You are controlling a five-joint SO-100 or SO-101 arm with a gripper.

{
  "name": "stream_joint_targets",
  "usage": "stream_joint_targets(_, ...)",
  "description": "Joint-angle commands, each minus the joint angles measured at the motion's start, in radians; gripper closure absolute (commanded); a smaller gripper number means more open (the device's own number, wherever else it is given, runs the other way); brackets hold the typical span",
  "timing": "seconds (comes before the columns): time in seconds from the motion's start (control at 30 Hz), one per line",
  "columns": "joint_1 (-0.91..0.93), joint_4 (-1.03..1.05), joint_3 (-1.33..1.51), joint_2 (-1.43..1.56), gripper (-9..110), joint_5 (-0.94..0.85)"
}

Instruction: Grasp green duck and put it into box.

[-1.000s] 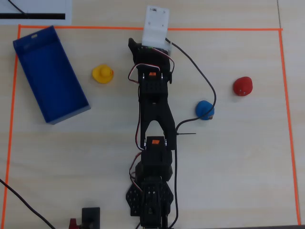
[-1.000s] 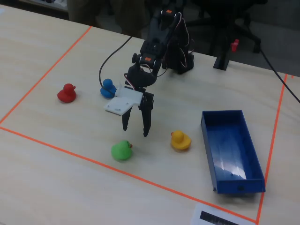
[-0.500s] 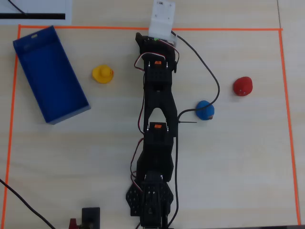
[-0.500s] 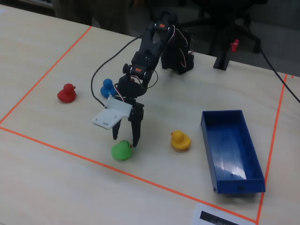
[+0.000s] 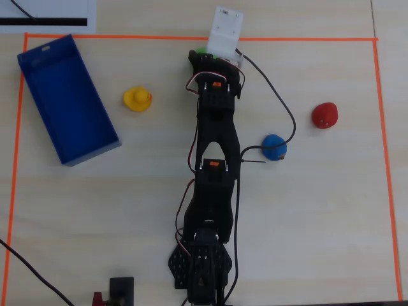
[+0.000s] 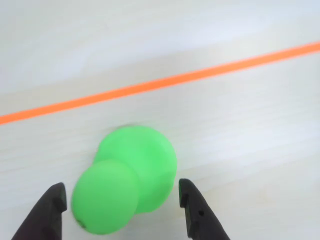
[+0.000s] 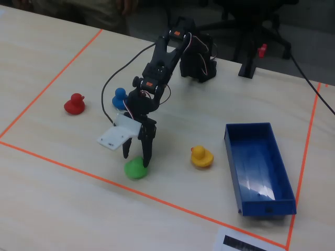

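fixed view: green duck seated on the pale wooden table, close inside the orange tape line nearest the camera. gripper lowered over the duck, jaws spread, 1 black finger at the duck's upper edge, the other finger to its left; contact not discernible.

wrist view: green duck seen from above as 2 rounded lobes, the smaller lobe toward the lower left. gripper open around it, left fingertip apart from the duck with bare table between, right fingertip just beside the larger lobe. orange tape line crossing the table beyond the duck.

overhead view: green duck mostly hidden beneath the arm and the white wrist plate, only a sliver of green shown near the top tape line. box empty, lying tilted in the upper left corner of the taped area, well apart from the green duck. yellow duck between box and arm. blue duck just right of the arm, beside the black cable. red duck farther right.
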Motion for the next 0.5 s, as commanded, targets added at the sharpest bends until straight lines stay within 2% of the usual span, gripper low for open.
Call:
stream_joint_targets(0.0, -0.017, -0.005, -0.054, 0.0, 75, 0.02)
stream_joint_targets(0.17, -0.025, -0.011, -0.057, -0.008, 79, 0.035)
stream_joint_targets(0.27, -0.028, -0.006, -0.058, -0.008, 101, 0.034)
stream_joint_targets(0.47, -0.021, 0.021, -0.058, 0.008, 101, 0.072)
